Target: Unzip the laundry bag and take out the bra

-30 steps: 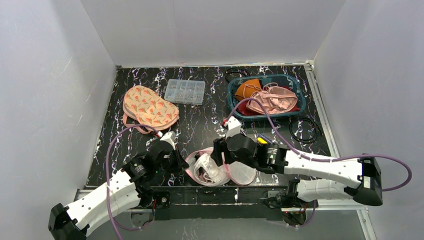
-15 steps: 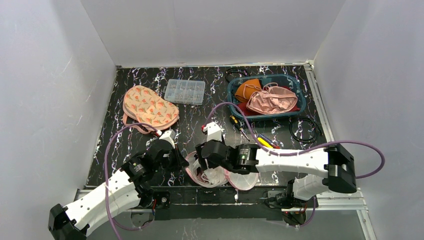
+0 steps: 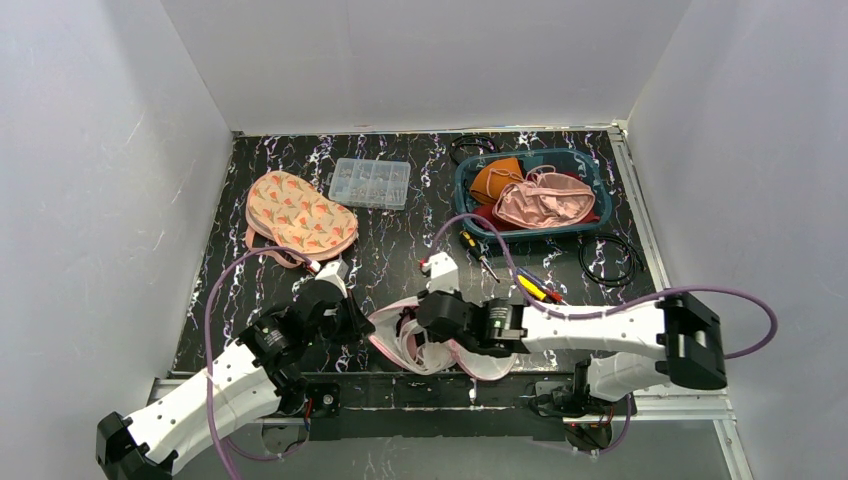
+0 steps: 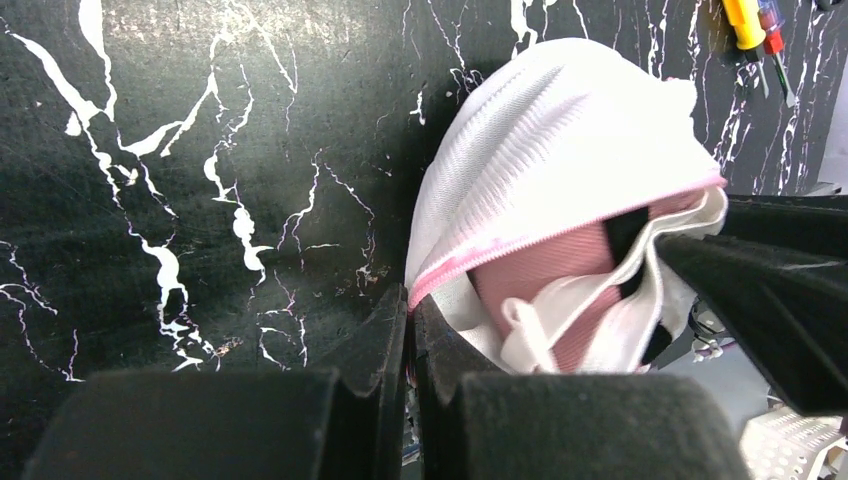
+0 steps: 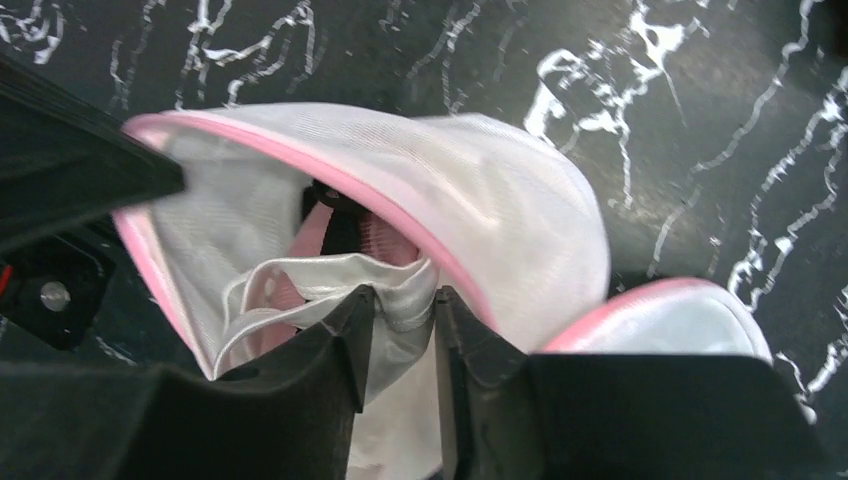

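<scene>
Both arms low, angled inward: L claw [image 4: 410, 308] pinches bag [image 4: 560, 130] rim; R claw [image 5: 402, 298] clamps bra [image 5: 330, 275].

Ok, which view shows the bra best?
Right wrist: the bra sits in the open bag, pinched by the right pincer. Left wrist shows a pink-and-white part; in the top view the right arm partly hides it.

No lettering, label, brand, number or sign can be read in any of the views. The mesh of the laundry bag [image 4: 560, 130] and the fabric of the bra [image 5: 320, 275] are seen plain and unprinted. The clear box [image 3: 370, 182] at the far side of the counter [image 3: 400, 250] is shown too small for any marking on it to be made out.
</scene>
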`<state>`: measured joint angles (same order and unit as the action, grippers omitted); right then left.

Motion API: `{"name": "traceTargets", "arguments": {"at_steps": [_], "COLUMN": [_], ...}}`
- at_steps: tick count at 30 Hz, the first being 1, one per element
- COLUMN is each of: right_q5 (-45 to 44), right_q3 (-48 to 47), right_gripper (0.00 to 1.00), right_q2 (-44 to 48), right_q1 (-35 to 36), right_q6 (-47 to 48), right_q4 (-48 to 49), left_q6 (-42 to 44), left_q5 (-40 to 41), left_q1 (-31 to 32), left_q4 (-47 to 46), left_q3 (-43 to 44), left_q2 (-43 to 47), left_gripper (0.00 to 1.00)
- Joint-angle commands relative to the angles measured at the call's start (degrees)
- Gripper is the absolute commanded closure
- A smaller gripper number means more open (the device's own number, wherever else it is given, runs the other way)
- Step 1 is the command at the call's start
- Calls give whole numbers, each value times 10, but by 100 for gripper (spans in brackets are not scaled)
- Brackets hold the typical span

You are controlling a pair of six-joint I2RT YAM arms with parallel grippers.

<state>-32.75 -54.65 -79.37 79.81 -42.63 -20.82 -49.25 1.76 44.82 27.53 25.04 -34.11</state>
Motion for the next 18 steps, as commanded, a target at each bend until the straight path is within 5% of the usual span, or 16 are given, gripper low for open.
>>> {"name": "traceTargets", "arguments": {"at_steps": [1,11,15,18], "right_q5": [-30,4,10,12], "right_q3": [55,96,72,58], "right_gripper": [67,54,33,28], "right_q2": [63,138,141,145], "right_q1": [0,0,1,0], "right_q6": [-21,-40,-53,-71], "right_q4": [-6,20,26,50], "left_q6": [7,4,2,-7], "left_q5": [21,21,18,23], "left_q1": [0,0,0,1], "left_q4": [25,10,7,4], "left_q3": [15,13,20,19], "left_q2": [0,-4,-6,4], "left_gripper": [100,100,100,100]}}
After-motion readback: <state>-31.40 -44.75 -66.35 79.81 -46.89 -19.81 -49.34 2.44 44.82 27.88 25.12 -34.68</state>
